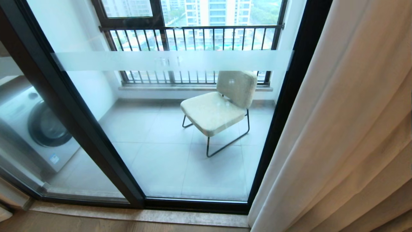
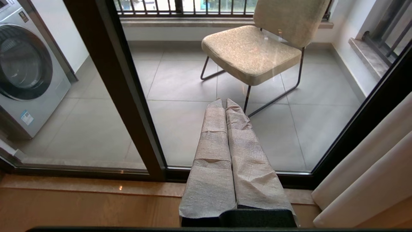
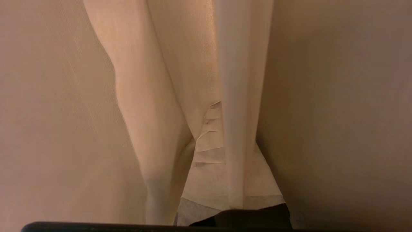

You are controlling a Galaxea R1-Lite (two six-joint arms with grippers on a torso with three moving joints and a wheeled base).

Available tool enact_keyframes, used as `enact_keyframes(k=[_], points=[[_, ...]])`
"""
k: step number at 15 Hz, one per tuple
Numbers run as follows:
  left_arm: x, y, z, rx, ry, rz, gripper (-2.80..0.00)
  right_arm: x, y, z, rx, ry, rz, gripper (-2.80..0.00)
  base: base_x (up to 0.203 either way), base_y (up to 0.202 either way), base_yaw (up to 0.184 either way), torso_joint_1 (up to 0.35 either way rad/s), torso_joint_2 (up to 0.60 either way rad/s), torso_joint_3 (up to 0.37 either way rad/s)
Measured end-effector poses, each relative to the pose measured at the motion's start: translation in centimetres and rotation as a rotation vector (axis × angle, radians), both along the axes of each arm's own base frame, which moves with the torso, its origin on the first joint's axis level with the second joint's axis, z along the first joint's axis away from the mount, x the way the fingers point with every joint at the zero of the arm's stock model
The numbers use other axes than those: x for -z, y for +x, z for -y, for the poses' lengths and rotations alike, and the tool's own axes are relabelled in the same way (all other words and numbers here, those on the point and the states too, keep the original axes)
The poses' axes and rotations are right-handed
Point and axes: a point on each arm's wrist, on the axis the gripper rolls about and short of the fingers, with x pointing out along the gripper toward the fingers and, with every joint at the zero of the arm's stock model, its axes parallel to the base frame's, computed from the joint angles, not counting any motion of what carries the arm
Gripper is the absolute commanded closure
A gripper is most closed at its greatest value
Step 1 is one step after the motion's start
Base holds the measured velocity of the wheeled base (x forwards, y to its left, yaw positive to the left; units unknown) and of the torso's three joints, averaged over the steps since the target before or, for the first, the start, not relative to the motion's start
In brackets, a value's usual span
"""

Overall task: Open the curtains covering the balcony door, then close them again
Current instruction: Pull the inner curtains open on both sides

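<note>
The curtains [image 1: 347, 129] hung bunched just right of the balcony door [image 1: 180, 129], leaving its glass uncovered, so the opening looked nearly done but was judged to be still the step in hand. The right tool [image 3: 225, 141] was buried among the folds, its wrapped fingers [image 3: 209, 145] pressed together with a thin pale fold running down across them; whether any cloth was truly pinched between them could not be told.

The main risk was a weak hold: if only the thin sheer fold was caught, a pull to the right, away from the door, might slip off or drag the sheer alone while the heavy drape stayed put. A hard sideways tug on pleated cloth could also jam it on its rail, which was out of sight. With the tool hidden in fabric, the head camera gave no check on the grip.

The left tool [image 2: 225, 106] hung in front of the door, pointing at the glass, its fingers shut on nothing; a swing forward could knock the pane.

Beyond the door stood a padded chair [image 1: 219, 109], a washing machine [image 1: 35, 129] far left of it, and a barred window [image 1: 193, 38] behind. All lay behind the glass and blocked nothing
</note>
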Motion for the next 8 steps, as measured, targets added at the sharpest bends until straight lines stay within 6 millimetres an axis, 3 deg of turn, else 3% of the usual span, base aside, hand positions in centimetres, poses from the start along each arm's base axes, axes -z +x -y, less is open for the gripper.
enact_keyframes(k=[2,8], points=[[0.00,0.00,0.00,0.000,0.000,0.000,0.00,-0.05,-0.07,0.04,0.003,-0.001,0.003,0.00,0.000,-0.095,0.001,0.002,0.01,0.002],[0.00,0.00,0.00,-0.001,0.000,0.000,0.00,-0.02,-0.07,0.11,0.005,0.001,0.000,0.00,0.000,0.000,0.000,0.000,0.00,0.000]])
